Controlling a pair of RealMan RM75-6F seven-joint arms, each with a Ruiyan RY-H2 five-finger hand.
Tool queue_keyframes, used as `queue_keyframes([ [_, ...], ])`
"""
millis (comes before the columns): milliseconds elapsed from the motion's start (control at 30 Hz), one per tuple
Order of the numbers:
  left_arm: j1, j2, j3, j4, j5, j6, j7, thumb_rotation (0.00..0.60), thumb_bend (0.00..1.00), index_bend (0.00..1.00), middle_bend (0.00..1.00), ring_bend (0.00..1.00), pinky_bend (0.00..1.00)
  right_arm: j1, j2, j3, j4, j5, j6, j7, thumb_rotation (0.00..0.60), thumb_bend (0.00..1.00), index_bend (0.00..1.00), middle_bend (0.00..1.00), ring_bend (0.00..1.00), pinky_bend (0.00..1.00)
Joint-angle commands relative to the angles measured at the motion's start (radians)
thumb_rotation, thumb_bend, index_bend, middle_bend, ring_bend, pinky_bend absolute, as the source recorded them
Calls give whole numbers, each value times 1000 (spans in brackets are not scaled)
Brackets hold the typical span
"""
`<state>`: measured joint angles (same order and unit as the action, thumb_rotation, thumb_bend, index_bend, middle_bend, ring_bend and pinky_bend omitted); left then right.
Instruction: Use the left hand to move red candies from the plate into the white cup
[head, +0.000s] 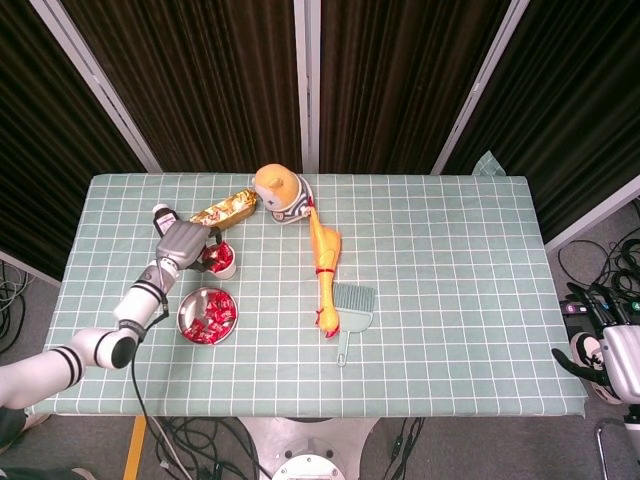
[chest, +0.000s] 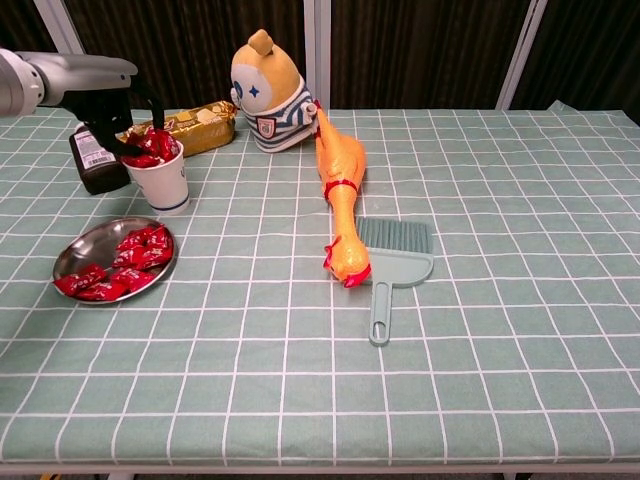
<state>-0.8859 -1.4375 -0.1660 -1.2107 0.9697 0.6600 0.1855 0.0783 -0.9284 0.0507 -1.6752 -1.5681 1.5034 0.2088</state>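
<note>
The white cup (head: 226, 266) (chest: 161, 184) stands left of centre, heaped with red candies (chest: 152, 148). Just in front of it lies the steel plate (head: 186, 305) (chest: 68, 256), with several red candies (head: 210, 314) (chest: 122, 262) on it. My left hand (head: 183, 243) (chest: 103, 88) is over the cup, its dark fingers reaching down into the heap at the mouth and opening to let go of a red candy there. My right hand (head: 608, 350) hangs off the table at the lower right with its fingers apart and nothing in them; only the head view shows it.
A dark bottle (chest: 93, 158) stands right behind the cup on its left. A gold-wrapped bar (chest: 195, 122), a plush toy (chest: 266, 92), a rubber chicken (chest: 338, 190) and a teal dustpan brush (chest: 393, 262) lie to the cup's right.
</note>
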Motion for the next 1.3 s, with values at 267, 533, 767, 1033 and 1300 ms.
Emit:
queue_keyframes([
  [267, 23, 38, 2, -57, -5, 38, -6, 600, 337, 361, 988, 947, 1000, 2, 0, 1, 1, -3, 0, 3, 600, 101, 110, 248, 83, 372],
  [533, 94, 128, -20, -168, -5, 129, -72, 600, 337, 343, 975, 936, 1000, -3, 6, 0, -1, -4, 8, 5, 600, 101, 110, 248, 83, 373],
  [767, 261, 224, 3, -298, 45, 379, -103, 600, 307, 342, 827, 769, 983, -1, 1, -1, 16, -1, 0, 15, 600, 102, 110, 248, 84, 373],
  [1033, 461, 220, 102, -317, 152, 646, -81, 600, 223, 332, 411, 323, 468, 11, -23, -6, 62, -13, -17, 42, 600, 190, 116, 193, 22, 194],
  [1300, 629, 199, 176, -318, 268, 844, -108, 600, 206, 321, 335, 249, 360, 2, -67, -14, 97, -13, -7, 42, 600, 162, 93, 134, 0, 132],
])
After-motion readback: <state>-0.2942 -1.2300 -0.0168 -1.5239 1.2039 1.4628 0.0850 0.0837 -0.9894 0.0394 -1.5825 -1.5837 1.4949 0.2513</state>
